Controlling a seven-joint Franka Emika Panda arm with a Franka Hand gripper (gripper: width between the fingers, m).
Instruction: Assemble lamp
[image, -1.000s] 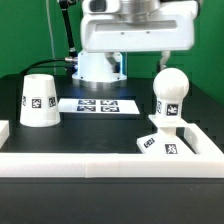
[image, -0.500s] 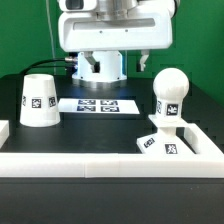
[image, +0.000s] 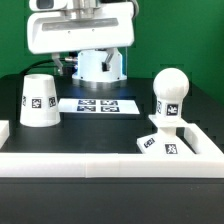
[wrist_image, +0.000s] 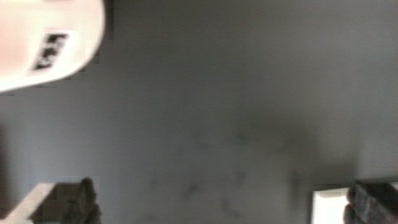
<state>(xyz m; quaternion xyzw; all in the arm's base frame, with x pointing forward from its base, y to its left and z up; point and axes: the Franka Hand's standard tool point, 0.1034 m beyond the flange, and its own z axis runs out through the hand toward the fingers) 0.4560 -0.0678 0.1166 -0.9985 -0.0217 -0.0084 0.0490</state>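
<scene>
The white conical shade (image: 40, 100) stands mouth down on the black table at the exterior view's left. It also shows at the edge of the wrist view (wrist_image: 45, 45). The round bulb (image: 169, 92) stands upright on the flat square base (image: 170, 142) at the exterior view's right. My gripper (image: 92, 60) hangs high over the back of the table, between the shade and the bulb and nearer the shade. In the wrist view the gripper (wrist_image: 222, 205) is open and empty, with its dark fingertips (wrist_image: 71, 205) wide apart over bare table.
The marker board (image: 98, 104) lies flat on the table between the shade and the base. A white wall (image: 110, 165) runs along the front of the table. A small white edge (wrist_image: 329, 205) shows beside one finger in the wrist view.
My gripper has moved steadily toward the exterior view's left, from above the bulb side toward the shade side. The lamp parts have not moved.
</scene>
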